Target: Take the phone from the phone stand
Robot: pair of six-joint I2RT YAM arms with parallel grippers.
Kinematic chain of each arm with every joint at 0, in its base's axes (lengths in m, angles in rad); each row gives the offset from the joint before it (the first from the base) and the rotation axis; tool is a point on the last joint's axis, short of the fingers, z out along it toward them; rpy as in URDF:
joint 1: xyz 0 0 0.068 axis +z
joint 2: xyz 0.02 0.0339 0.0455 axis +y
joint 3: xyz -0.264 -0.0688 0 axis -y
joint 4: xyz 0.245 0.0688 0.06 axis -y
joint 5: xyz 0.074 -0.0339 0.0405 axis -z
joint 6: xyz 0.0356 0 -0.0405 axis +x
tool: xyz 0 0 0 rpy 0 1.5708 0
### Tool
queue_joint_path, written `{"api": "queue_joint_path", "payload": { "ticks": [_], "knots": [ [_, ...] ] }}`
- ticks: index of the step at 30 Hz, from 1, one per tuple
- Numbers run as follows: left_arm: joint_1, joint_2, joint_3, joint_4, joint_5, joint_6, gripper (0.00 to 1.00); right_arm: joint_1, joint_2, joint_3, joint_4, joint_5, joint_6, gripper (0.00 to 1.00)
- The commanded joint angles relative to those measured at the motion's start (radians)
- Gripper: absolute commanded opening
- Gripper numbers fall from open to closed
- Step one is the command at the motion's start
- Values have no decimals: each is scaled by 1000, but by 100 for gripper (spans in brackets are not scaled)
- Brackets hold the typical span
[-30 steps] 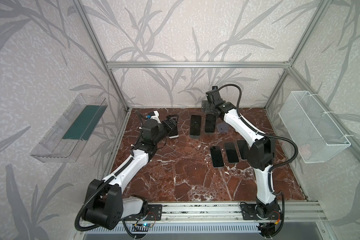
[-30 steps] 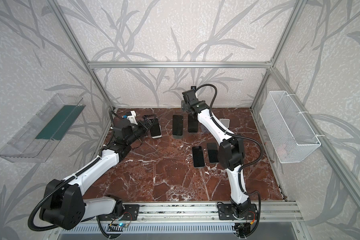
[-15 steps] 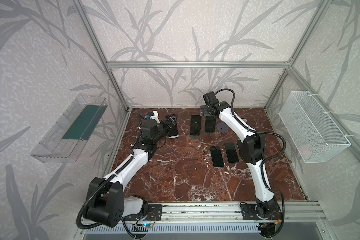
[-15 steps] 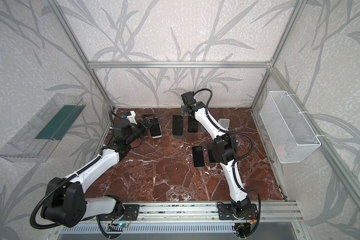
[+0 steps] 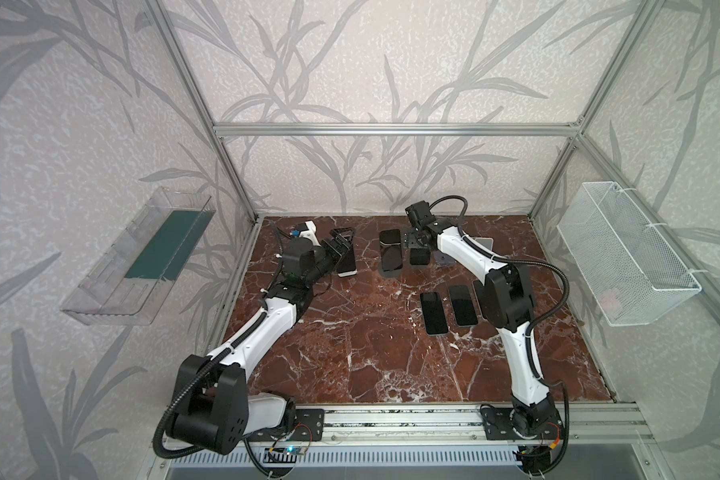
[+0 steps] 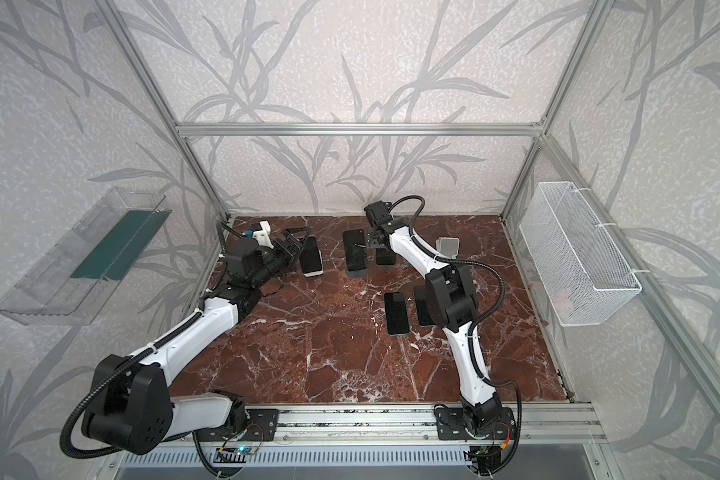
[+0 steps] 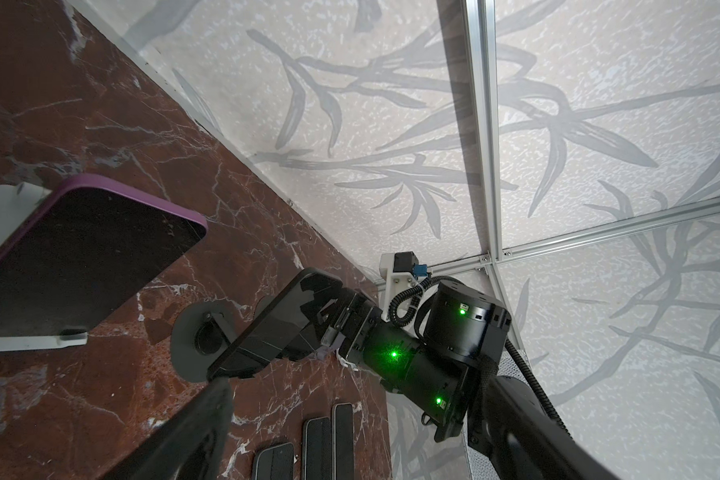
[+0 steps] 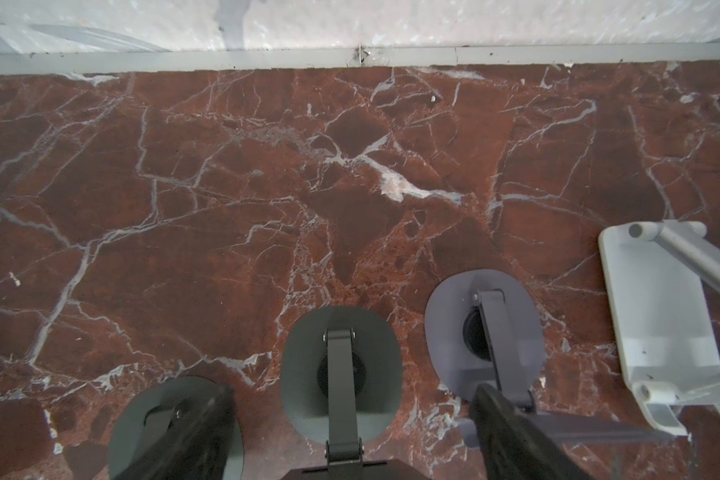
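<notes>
Several phone stands line the back of the marble table. A dark phone (image 5: pixel 419 254) (image 6: pixel 384 257) leans on a dark stand (image 8: pixel 341 370). My right gripper (image 5: pixel 416 243) (image 6: pixel 376 244) (image 8: pixel 350 388) hangs over the phone's top edge (image 8: pixel 346 471). It is open, with one finger (image 8: pixel 192 432) on each side and a gap to the phone. My left gripper (image 5: pixel 342 244) (image 6: pixel 293 246) is open beside a purple-cased phone (image 7: pixel 80 266) (image 5: pixel 346 259) on a white stand, holding nothing. Both of its fingers (image 7: pixel 184 436) show in the left wrist view.
Another dark phone (image 5: pixel 391 251) stands between those two. A bare grey stand (image 8: pixel 485 332) and a white stand (image 8: pixel 661 328) sit to the right. Phones lie flat mid-table (image 5: pixel 433 307) (image 5: pixel 462 305). A wire basket (image 5: pixel 624 257) and a clear tray (image 5: pixel 142 257) hang on the side walls.
My right gripper has come down and forward from above the back row onto the dark phone's top, and its jaws have narrowed. The left arm has not moved.
</notes>
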Motion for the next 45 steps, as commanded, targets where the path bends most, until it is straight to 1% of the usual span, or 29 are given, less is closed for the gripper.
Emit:
{"api": "queue_joint_path", "payload": {
  "ticks": [1,7,14,21,26,30,35,40,43,45],
  "knots": [
    [7,0,-1,39,15,-11,94,-6,-76,-18,71,2,33,86],
    [9,6,1,41,22,-16,94,-7,-96,-76,123,-2,39,76],
    [9,6,1,48,25,-18,94,-7,-124,-101,149,6,7,70],
    [10,14,3,55,37,-20,94,-7,-208,-139,176,2,-38,68],
    [8,23,8,64,52,-26,94,-6,-291,-183,196,-23,-57,68],
    [1,20,8,72,57,-26,94,-6,-391,-287,246,-47,-72,67],
    [-10,19,16,42,46,-6,93,17,-569,-519,349,-70,-71,67],
    [-20,9,17,-4,13,25,93,86,-757,-771,439,-45,-52,66],
    [-20,2,23,-17,7,36,93,147,-833,-897,491,-33,-25,66],
    [-19,-2,27,-35,-2,52,93,191,-856,-950,495,-26,-5,65]
  ]
}}
